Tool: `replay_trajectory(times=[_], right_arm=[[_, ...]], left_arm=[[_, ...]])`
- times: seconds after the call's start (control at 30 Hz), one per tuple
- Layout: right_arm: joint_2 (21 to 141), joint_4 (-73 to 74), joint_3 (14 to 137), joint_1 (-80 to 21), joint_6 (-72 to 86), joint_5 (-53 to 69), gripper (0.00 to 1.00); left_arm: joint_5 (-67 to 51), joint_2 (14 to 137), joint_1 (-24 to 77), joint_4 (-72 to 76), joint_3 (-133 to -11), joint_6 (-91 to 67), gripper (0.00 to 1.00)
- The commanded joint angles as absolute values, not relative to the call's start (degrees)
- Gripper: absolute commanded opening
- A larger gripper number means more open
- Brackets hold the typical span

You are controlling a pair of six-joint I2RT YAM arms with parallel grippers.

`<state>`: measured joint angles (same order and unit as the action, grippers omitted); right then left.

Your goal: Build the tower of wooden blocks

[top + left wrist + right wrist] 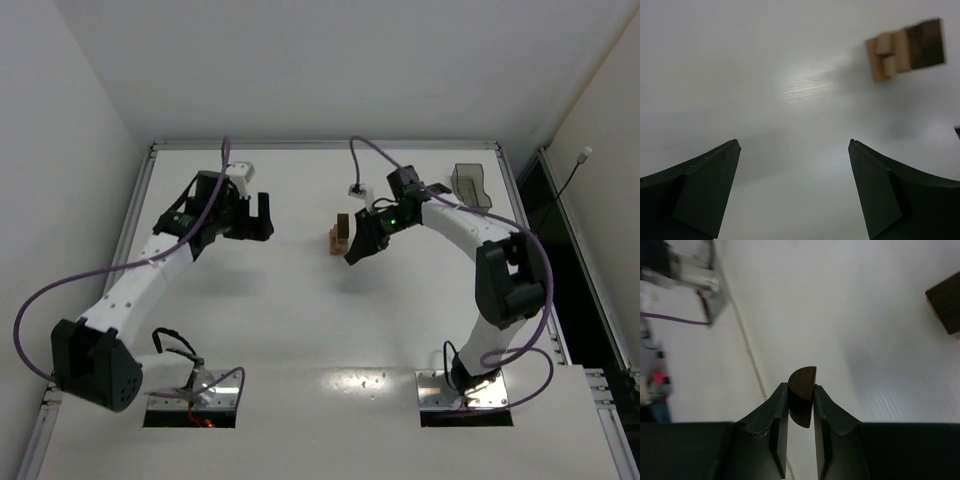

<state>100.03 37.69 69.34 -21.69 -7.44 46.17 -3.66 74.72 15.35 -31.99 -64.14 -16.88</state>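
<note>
Tower [341, 237]: centre of table [300, 320], tan blocks topped by a dark one.
Right gripper [801, 387]: clamped on dark half-round block [802, 396], just right of tower, probably the next piece.
Left gripper [794, 145]: fingers spread, empty, off to the left, apparently leaving room.

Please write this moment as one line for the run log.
left gripper: open, empty | right gripper: shut on dark brown half-round block | tower: between both grippers, touched by neither
</note>
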Motion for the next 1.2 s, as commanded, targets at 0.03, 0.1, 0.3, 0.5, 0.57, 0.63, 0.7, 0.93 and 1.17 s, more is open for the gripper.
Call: replay_trajectory(times=[0.03,0.1,0.3,0.5,0.57,0.63,0.7,0.93,1.17], right_arm=[[104.3,40.1,74.8,-15.8,-6.5,78.1,0.00],[105.6,40.6,75.5,-14.8,-7.5,86.3,0.00],[107.4,45.8,78.1,-13.6,-10.5,91.5,0.00],[106.2,44.2,80.1,-14.2,-3.1,91.5,0.00],[105.6,42.8,80.2,-14.8,-1.1,91.5,0.00],[105.0,42.3,80.7,-14.8,0.3,91.5,0.00],[103.9,39.7,80.0,-15.3,2.5,91.5,0.00],[99.8,31.5,75.9,-18.9,10.1,91.5,0.00],[97.6,27.3,72.9,-21.6,13.9,91.5,0.00]], left_arm=[[-16.0,65.4,21.2,-23.7,-58.0,-11.3,0.88],[-15.4,62.6,24.7,-21.1,-56.4,-9.9,0.88],[-10.1,61.3,35.3,-16.1,-55.4,-5.5,0.85],[-0.5,60.3,47.8,-14.0,-55.0,1.7,0.81],[4.5,59.2,51.1,-10.9,-53.4,6.1,0.81],[7.8,57.8,54.8,-6.9,-50.6,9.3,0.81],[9.8,57.3,57.2,-4.7,-48.4,11.2,0.81],[18.7,57.3,61.3,7.3,-43.7,17.0,0.71],[20.0,57.8,62.5,12.7,-43.7,18.3,0.68]])
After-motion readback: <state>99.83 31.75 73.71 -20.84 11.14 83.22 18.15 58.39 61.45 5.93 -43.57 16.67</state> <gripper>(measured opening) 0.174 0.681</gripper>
